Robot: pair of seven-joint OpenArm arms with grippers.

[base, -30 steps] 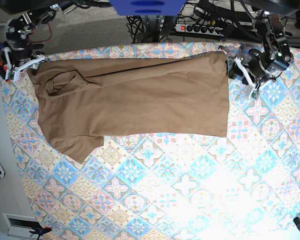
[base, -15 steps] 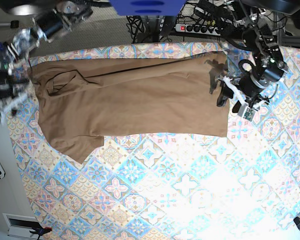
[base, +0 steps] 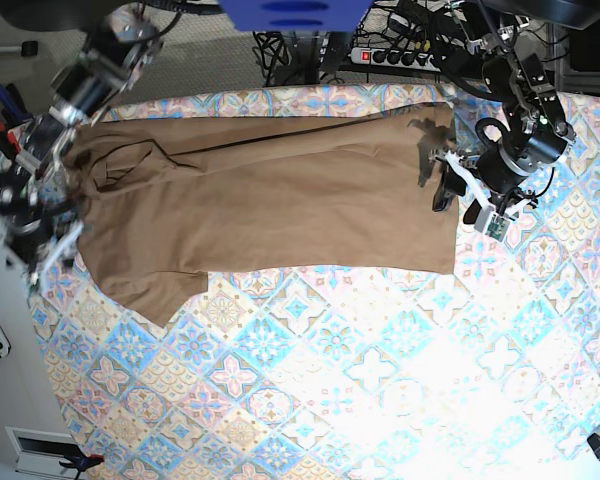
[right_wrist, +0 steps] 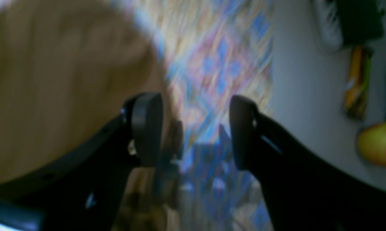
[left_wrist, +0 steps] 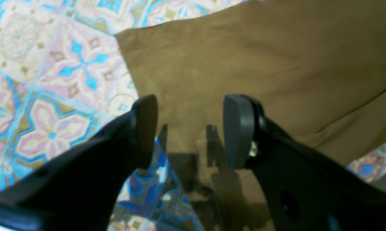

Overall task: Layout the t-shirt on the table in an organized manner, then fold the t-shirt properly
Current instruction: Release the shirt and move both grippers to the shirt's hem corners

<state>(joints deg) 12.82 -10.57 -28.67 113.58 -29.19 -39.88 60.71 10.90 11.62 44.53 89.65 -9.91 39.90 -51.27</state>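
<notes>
T-shirt (base: 270,195) lies spread flat across the far side of the desk (base: 360,380), with the left claw (left_wrist: 190,130) open above its hem corner and the right claw (right_wrist: 194,128) open at its sleeve edge, that view blurred.

Left end effector (left_wrist: 189,131) agape, right end effector (right_wrist: 196,130) too — both empty

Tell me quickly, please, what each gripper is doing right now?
Left gripper: open, holding nothing, above the t-shirt edge.
Right gripper: open, holding nothing, at the t-shirt's other edge over the table.
</notes>
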